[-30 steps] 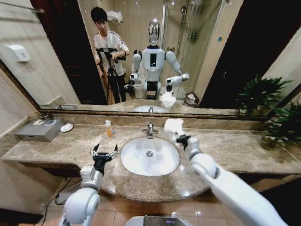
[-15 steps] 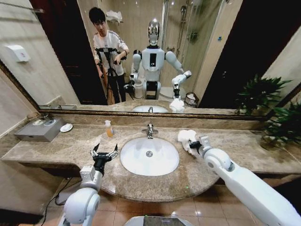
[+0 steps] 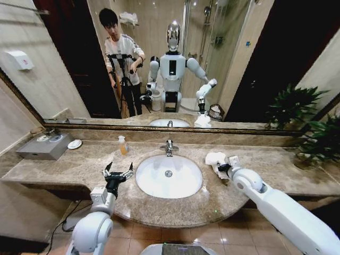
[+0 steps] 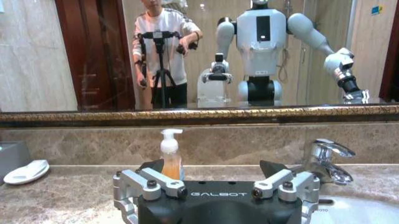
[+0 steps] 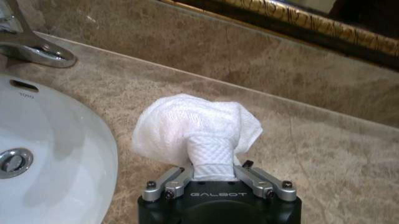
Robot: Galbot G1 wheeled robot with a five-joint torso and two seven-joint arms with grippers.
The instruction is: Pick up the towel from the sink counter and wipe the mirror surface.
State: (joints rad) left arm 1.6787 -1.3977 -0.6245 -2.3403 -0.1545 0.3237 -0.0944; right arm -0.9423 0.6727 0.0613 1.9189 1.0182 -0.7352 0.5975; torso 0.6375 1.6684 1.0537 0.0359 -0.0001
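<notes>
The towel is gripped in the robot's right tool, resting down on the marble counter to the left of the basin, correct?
Not quite. The towel, gripped in the right tool, rests on the sink counter to the right of the basin, not the left. The head view shows it.

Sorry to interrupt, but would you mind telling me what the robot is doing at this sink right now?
The right end effector is shut on the white towel, holding it low over the marble sink counter just right of the oval basin, below the mirror. The left end effector hovers open over the counter's front edge, left of the basin and idle. A soap bottle stands near the tap.
</notes>
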